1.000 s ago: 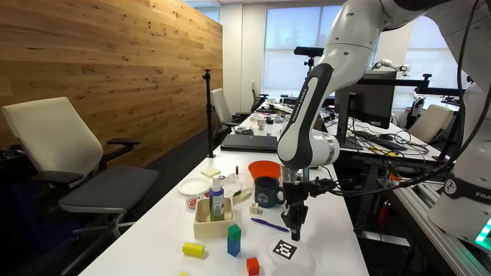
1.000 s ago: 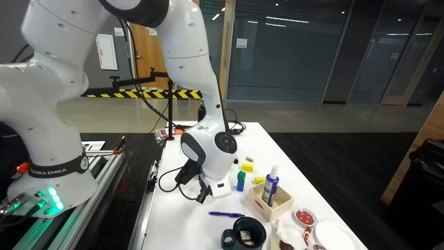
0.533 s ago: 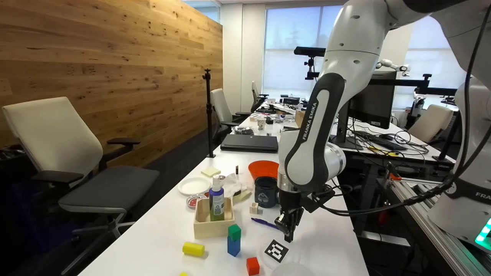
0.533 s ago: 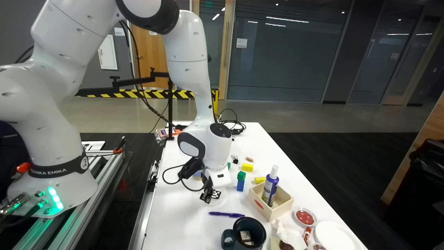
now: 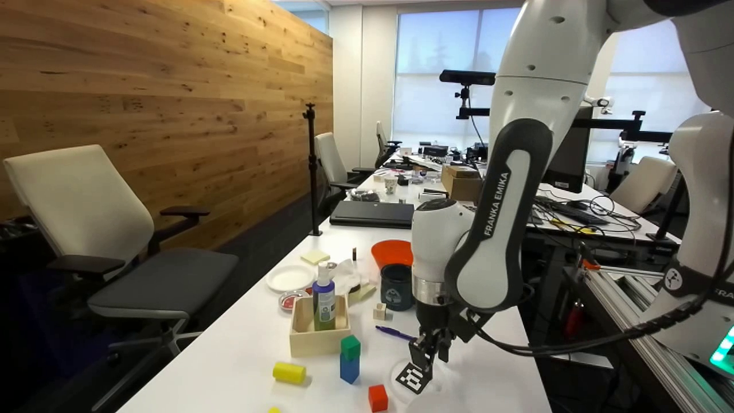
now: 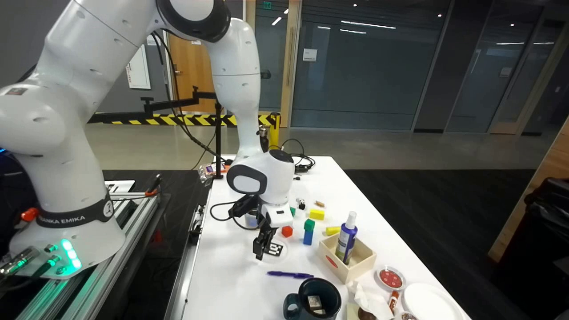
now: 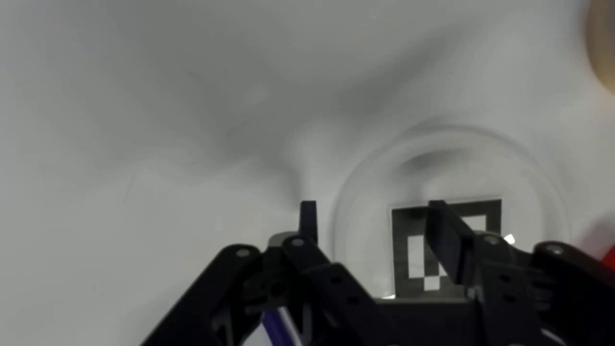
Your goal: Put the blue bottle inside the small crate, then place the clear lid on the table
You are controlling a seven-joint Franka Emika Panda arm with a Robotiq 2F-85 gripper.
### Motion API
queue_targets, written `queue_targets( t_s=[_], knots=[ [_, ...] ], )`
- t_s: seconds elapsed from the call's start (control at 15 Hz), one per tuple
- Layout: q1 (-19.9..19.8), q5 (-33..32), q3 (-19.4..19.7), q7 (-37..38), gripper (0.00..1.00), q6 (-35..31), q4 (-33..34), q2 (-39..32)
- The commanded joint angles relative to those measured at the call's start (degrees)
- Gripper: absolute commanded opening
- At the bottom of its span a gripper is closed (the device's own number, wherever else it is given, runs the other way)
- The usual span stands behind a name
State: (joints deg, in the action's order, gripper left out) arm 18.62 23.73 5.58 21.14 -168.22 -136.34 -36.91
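So, 1 blue btl (image 5: 324, 304) in 1 crate (image 5: 319, 343), 1 clr lid (image 7: 449, 185) on tbl (image 6: 235, 289), 1 claw (image 7: 372, 214), jaws apart, empty

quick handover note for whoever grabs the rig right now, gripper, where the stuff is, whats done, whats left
Gripper: open. In the wrist view one jaw is over the lid, the other just past its rim; whether they touch it, can't tell.
Bottle: standing inside the crate.
Lid: looks to be lying on the table, right by the gripper.
Done: bottle in crate; lid apparently set down.
Left: probably just backing the gripper off without dragging the lid, then checking that it lies flat.
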Motion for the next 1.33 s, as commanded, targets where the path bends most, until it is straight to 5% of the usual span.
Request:
queue_targets(
  t_s=[0.0,0.13,0.8,1.27],
  knots=[
    [7.9,-7.0,2.0,9.0,0.92,6.9,4.9,-2.8],
    [10.1,-9.4,2.4,12.2,1.00,10.9,7.2,-2.8],
    [12.1,-22.4,8.5,25.3,1.00,16.0,5.4,6.5],
    [8.1,-28.6,4.1,21.6,1.00,9.7,-0.6,14.0]
  ],
)
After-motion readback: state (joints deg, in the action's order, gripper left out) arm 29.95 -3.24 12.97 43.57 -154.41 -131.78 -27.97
